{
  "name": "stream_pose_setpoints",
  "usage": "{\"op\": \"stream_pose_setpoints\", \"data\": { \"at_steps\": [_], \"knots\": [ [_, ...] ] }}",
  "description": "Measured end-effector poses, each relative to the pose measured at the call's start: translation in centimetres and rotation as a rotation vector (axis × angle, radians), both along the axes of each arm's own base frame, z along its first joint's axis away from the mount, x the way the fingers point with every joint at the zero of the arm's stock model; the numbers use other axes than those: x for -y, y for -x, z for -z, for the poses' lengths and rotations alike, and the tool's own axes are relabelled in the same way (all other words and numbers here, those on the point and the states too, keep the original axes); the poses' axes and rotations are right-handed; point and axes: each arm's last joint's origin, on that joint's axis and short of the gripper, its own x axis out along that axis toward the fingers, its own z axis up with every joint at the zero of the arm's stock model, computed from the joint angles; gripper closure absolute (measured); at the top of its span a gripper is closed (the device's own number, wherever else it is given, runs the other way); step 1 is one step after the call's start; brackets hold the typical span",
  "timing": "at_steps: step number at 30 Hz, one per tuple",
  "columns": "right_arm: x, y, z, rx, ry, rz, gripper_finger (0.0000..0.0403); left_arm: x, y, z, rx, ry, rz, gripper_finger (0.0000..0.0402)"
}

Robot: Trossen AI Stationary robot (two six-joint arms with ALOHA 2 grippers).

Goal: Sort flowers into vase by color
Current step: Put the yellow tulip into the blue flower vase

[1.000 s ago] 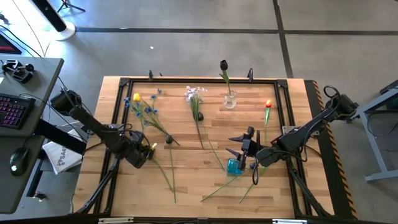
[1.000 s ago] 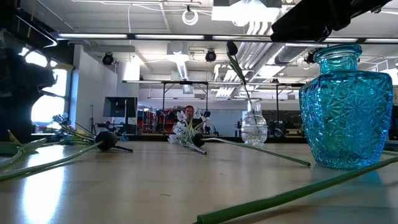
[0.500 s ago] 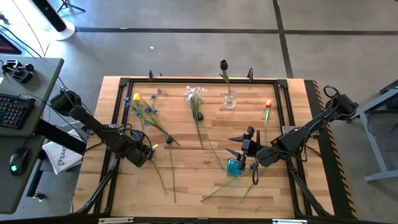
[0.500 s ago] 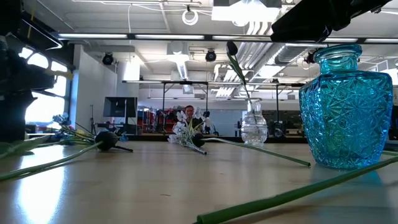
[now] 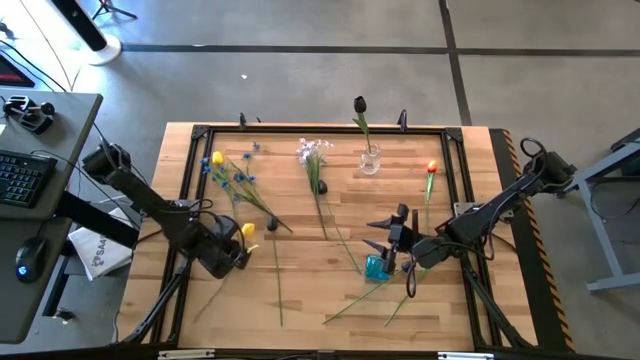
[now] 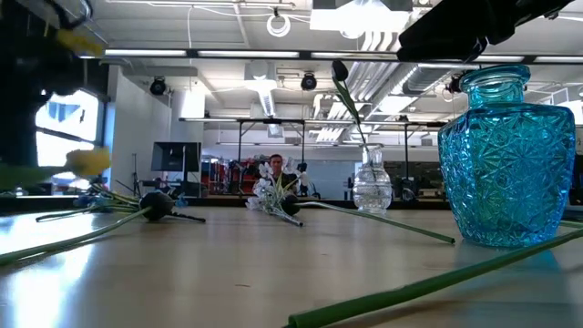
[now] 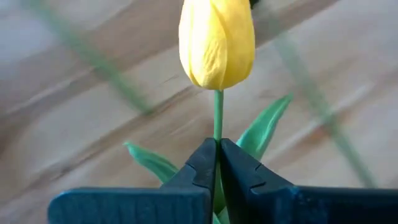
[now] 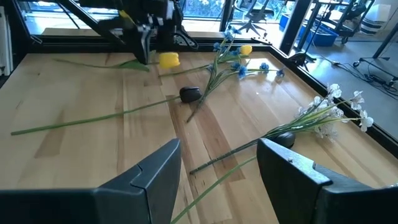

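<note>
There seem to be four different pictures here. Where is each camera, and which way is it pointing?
High view: above the table, looking straight down; both arms show, the left tool and the right tool.
Low view: at table-top height, looking level past the blue vase into the room; only dark arm parts show at the edges.
Left wrist view: on the left arm, looking past its shut tool at the yellow tulip.
Right wrist view: on the right arm, looking across the table between its open fingers.
Shared: the right wrist view also shows the yellow tulip.

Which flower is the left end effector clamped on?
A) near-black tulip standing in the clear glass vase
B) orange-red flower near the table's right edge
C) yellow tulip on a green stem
C: the left end effector pinches the stem just below the yellow tulip head.
</note>
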Motion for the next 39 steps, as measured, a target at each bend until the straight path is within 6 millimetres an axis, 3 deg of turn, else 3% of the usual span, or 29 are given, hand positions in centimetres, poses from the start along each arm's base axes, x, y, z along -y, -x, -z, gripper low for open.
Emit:
{"op": "stream_pose_setpoints", "data": {
  "at_steps": [6,12,21,25,30,39],
  "knots": [
    [-0.8,-1.7,0.4,0.037,-0.024,-0.163,0.0195,1.1,-2.3,-4.0,0.241,-0.229,0.181,0.04],
    [-1.3,-4.4,0.8,0.197,-0.027,-0.347,0.0195,1.7,-5.7,-7.3,0.496,-0.491,0.41,0.0401],
    [-0.6,-8.5,0.1,0.208,-0.103,-0.346,0.0195,1.1,-9.0,-13.3,0.953,-0.881,0.762,0.0401],
    [-1.0,-10.3,-1.0,0.209,-0.082,-0.35,0.0195,0.4,-9.4,-14.2,1.068,-0.92,0.849,0.0401],
    [-1.1,-12.3,-2.6,0.234,-0.034,-0.315,0.0195,0.0,-9.7,-14.2,1.074,-0.926,0.854,0.0401],
    [-0.4,-13.7,-4.8,0.252,0.0,-0.284,0.0195,0.1,-9.6,-14.2,1.075,-0.925,0.86,0.0401]
  ]
}}
